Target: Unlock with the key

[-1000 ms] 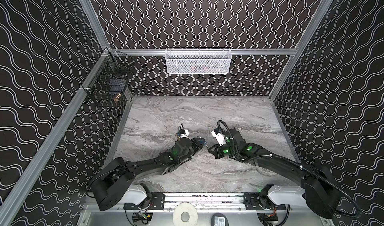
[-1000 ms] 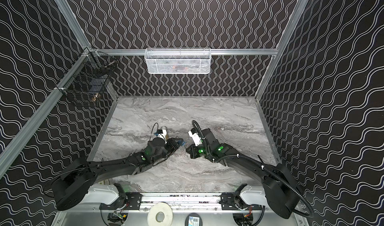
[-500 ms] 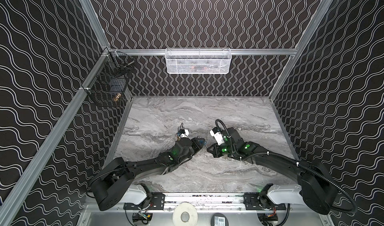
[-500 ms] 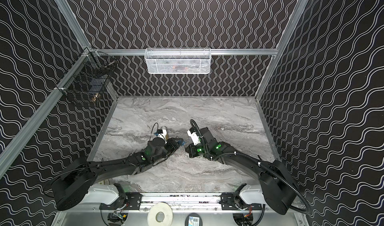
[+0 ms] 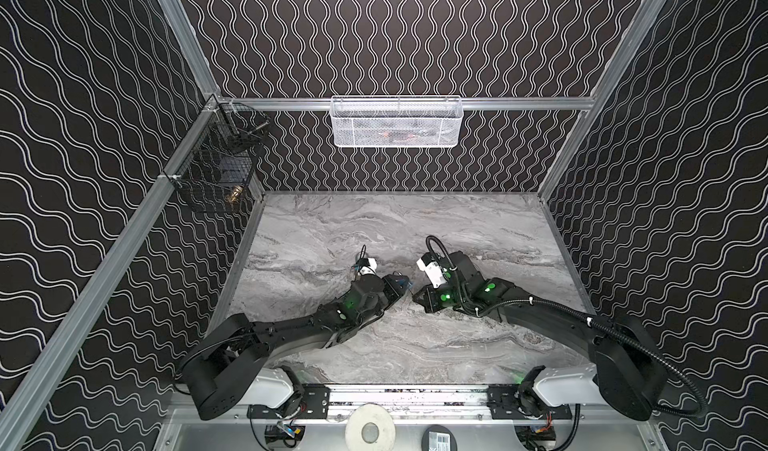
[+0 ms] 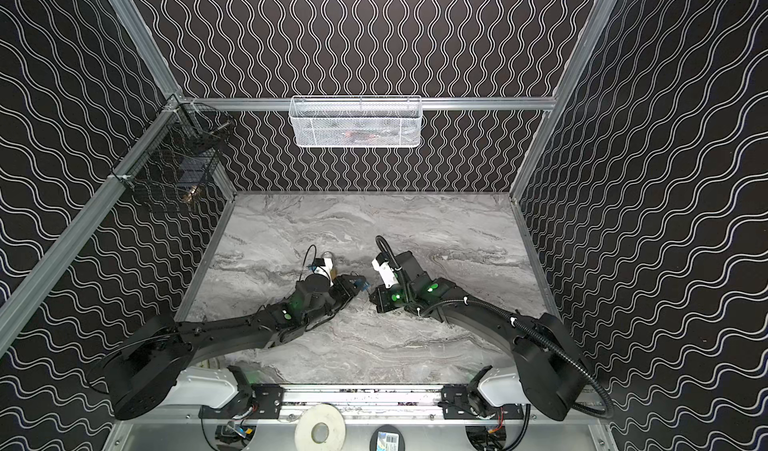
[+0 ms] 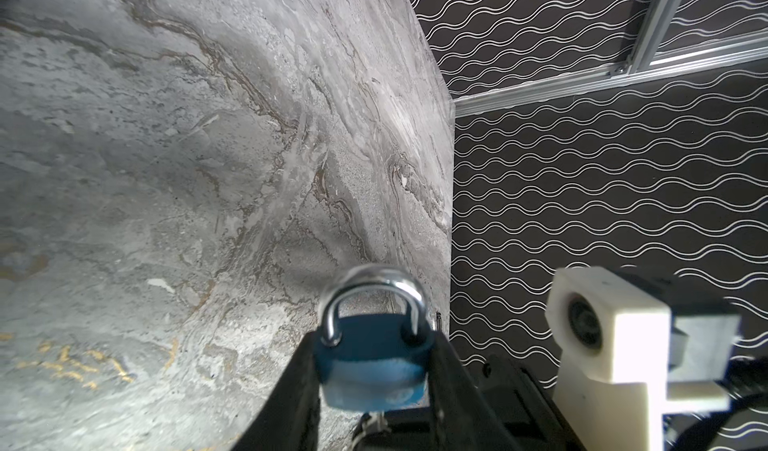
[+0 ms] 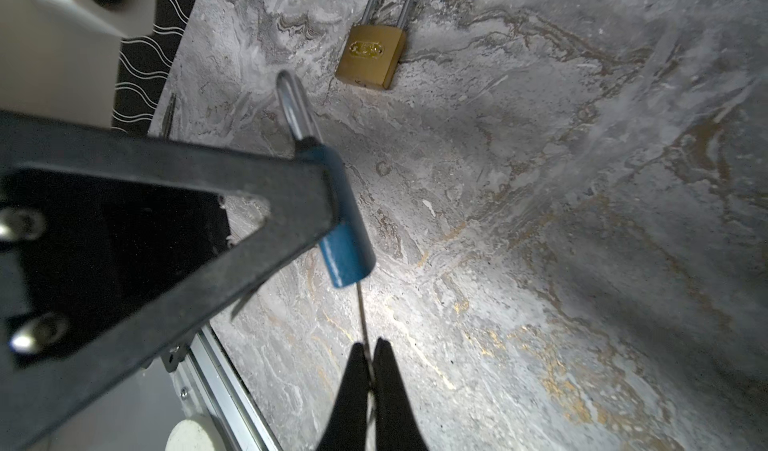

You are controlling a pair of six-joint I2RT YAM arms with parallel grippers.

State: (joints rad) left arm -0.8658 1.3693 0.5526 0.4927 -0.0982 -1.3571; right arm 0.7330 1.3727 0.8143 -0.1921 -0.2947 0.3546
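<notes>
Grey marble tabletop (image 5: 415,228) spreads beneath you, and near its middle your left gripper (image 7: 374,341), part open, clamps the blue padlock (image 7: 370,374) by its body while your right gripper (image 8: 369,355), pinched shut, holds the thin key (image 8: 362,316) against the padlock's base.

Both top views are sharp and evenly lit from above: the pale desk (image 5: 415,228) is bright, with soft shadows close under the arms (image 5: 291,332). In the left wrist view the blue padlock (image 7: 374,370) and the left tool (image 7: 376,341) clamping it are out of focus. The white camera housing (image 7: 623,345) beside them is partly blown out by glare. In the right wrist view a bright pool lights the desk's middle and the corners fall dark. There the left tool's finger (image 8: 187,195) is a big blur and the brass padlock (image 8: 371,56) fairly crisp. The right tool (image 8: 368,349) is a black silhouette pinching the key (image 8: 362,316), a thin grey line.
</notes>
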